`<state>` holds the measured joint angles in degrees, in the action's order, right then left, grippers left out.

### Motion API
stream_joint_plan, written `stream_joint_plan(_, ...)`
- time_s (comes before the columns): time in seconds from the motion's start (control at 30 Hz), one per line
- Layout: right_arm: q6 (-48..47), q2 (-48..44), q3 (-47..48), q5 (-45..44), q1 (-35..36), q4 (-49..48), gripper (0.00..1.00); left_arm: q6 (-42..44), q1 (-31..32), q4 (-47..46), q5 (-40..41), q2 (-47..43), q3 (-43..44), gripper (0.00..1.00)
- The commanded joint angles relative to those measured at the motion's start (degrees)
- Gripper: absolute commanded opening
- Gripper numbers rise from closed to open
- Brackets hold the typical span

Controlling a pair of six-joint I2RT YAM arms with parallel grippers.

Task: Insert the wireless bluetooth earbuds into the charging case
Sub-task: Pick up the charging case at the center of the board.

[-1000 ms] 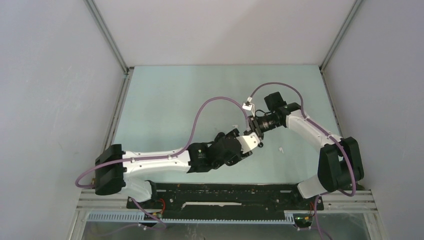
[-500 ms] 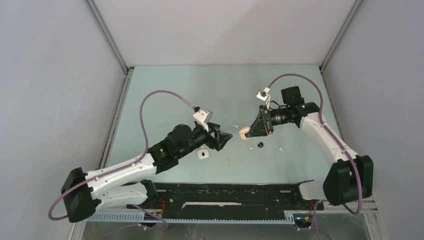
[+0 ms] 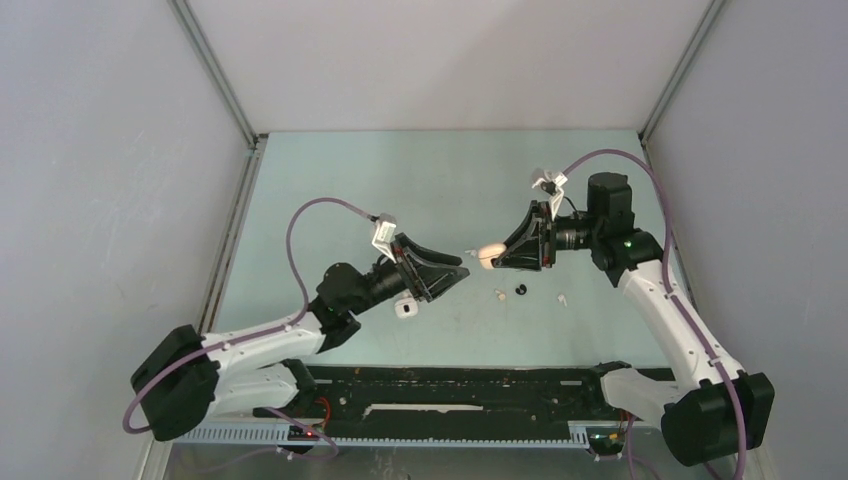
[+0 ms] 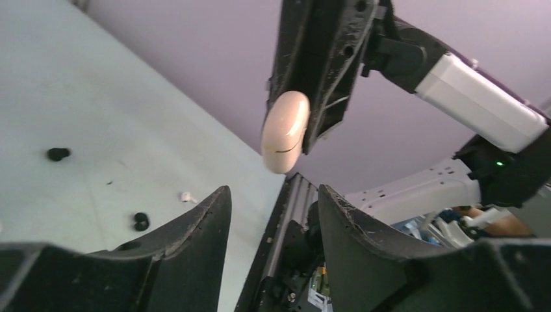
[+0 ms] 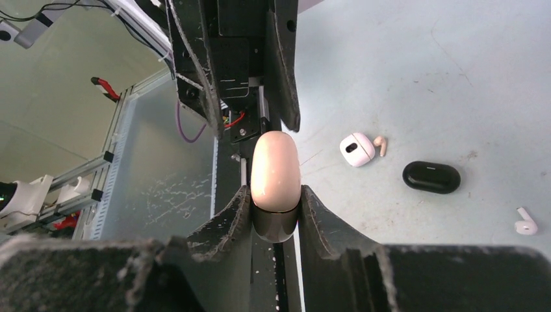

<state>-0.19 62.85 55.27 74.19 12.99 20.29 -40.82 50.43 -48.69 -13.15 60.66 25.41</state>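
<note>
- The right gripper point(image 5: 275, 207) clamps the closed charging case point(image 5: 275, 170) by its lower end only; a push could tip it loose.
- The left gripper point(image 4: 273, 195) stands spread and empty just ahead of the case; closing askew could knock it.
- White earbuds lie on the table point(image 5: 455, 78), well below both.

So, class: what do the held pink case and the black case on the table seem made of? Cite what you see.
Pink case: probably smooth plastic, satin sheen; soft highlight on its rounded shell, fine lid seam. Black case: likely glossy plastic; pale reflections along its top edge.
</note>
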Motion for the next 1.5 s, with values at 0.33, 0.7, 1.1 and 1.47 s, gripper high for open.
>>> stream_joint_plan(0.33,5.06,-1.08,-1.72,1.09,1.2,-6.25,0.0,-12.09,-0.21,-23.91,-7.37,13.63,3.27,0.49)
stream_joint_plan(0.7,4.82,-0.8,-2.18,0.83,1.6,-5.53,0.0,-13.15,-0.25,-25.97,-8.91,17.67,6.49,0.34)
stream_joint_plan(1.1,5.46,-0.04,-1.79,1.51,-0.82,-4.01,0.56,-9.66,-0.58,-25.28,-11.65,17.02,4.59,0.06)
stream_joint_plan(1.47,-38.05,2.15,12.95,-10.98,0.42,36.17,0.64,20.06,1.62,12.25,-8.62,3.78,4.08,0.03)
